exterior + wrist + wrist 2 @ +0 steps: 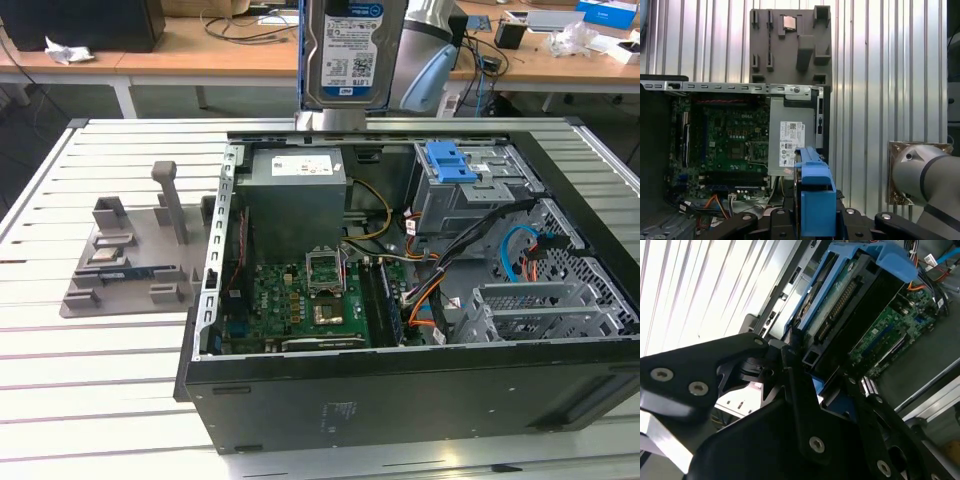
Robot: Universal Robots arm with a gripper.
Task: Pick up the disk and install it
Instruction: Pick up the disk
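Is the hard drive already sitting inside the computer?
No, in the exterior view the disk is up in the air above the open computer case, not seated in it.

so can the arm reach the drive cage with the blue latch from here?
Probably yes: the case is open on top and nothing sits over the drive cage. The gripper holds the disk high over the case.
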